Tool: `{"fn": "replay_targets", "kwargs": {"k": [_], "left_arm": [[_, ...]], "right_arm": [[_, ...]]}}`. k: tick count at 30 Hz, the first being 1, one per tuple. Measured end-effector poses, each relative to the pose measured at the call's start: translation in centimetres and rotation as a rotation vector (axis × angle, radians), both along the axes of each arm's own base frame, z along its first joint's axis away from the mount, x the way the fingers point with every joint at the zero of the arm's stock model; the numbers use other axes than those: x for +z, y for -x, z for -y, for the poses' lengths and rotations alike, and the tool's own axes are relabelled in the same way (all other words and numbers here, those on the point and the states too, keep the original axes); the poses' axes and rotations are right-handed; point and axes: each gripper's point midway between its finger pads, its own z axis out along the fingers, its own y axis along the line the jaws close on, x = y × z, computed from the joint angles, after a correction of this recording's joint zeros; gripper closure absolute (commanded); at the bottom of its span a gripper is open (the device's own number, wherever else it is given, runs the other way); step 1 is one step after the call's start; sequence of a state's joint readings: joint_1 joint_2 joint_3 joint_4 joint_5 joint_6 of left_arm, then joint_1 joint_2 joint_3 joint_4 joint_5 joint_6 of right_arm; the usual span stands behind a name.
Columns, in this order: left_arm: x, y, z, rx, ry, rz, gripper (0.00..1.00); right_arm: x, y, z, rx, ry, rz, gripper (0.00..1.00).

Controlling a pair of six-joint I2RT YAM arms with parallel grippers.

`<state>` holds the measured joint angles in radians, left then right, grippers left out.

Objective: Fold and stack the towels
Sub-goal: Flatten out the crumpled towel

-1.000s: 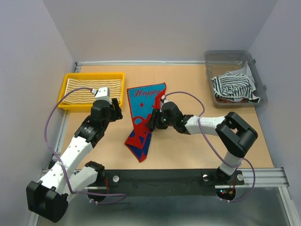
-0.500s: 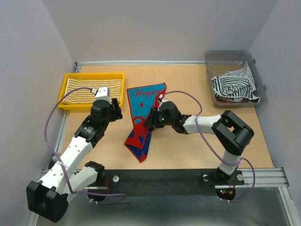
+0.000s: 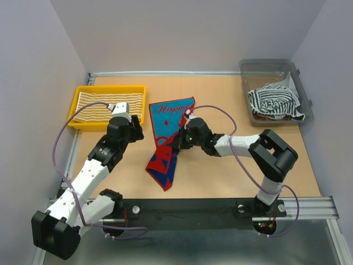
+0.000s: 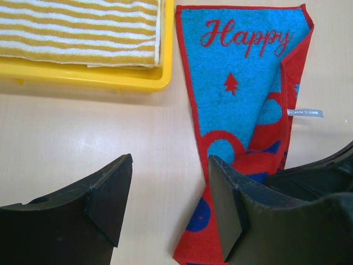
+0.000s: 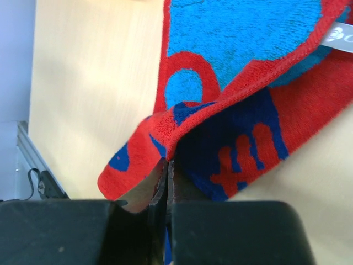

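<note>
Red-blue towel [image 3: 168,116], lying mid-way along the bench [image 3: 231,171], is pinched at its lifted right edge by the right claw [image 5: 167,165]; the left claw [image 4: 170,165] is held spread beside it. Folding is judged begun; next, that edge must be carried across leftward.

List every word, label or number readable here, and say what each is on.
"Happy": red script on the blue face of the red-blue towel.
Print on the white tag at that towel's edge: too small to read.
Letters on the black-white towel in the grey bin: too blurred to read.
No other text shows.
</note>
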<state>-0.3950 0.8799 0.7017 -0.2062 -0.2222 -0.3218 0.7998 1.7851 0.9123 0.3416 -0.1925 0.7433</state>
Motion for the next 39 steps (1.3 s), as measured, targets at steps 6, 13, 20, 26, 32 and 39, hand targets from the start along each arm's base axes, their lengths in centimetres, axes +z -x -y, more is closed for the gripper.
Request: {"fn": "replay_targets", "kwargs": {"k": [6,13,20,26,32,39], "left_arm": [[0.0,0.0,-0.1,0.002,-0.002,-0.001,0.32],[-0.5,-0.1,0.1,-0.006,-0.005,-0.018,0.32],[-1.2,-0.1,0.6,-0.033,-0.003,-0.043,0.32],[-2.3,-0.1,1.3,-0.068,0.000,-0.083,0.31],[-4.6,0.0,3.2,-0.140,0.022,-0.175,0.31],[-4.2,-3.0,8.4,-0.228,0.042,-0.218,0.31]], "right_arm": [[2.0,0.5,2.9,-0.031,0.081,0.008,0.99],[2.3,1.1,11.7,-0.155,0.331,-0.042,0.96],[-1.0,3.7,21.0,-0.284,0.701,-0.188,0.79],[0.5,3.6,24.9,-0.377,0.874,-0.180,0.69],[2.2,2.1,23.4,-0.309,0.833,-0.114,0.57],[3.5,-2.6,17.8,-0.159,0.700,0.032,0.55]]}}
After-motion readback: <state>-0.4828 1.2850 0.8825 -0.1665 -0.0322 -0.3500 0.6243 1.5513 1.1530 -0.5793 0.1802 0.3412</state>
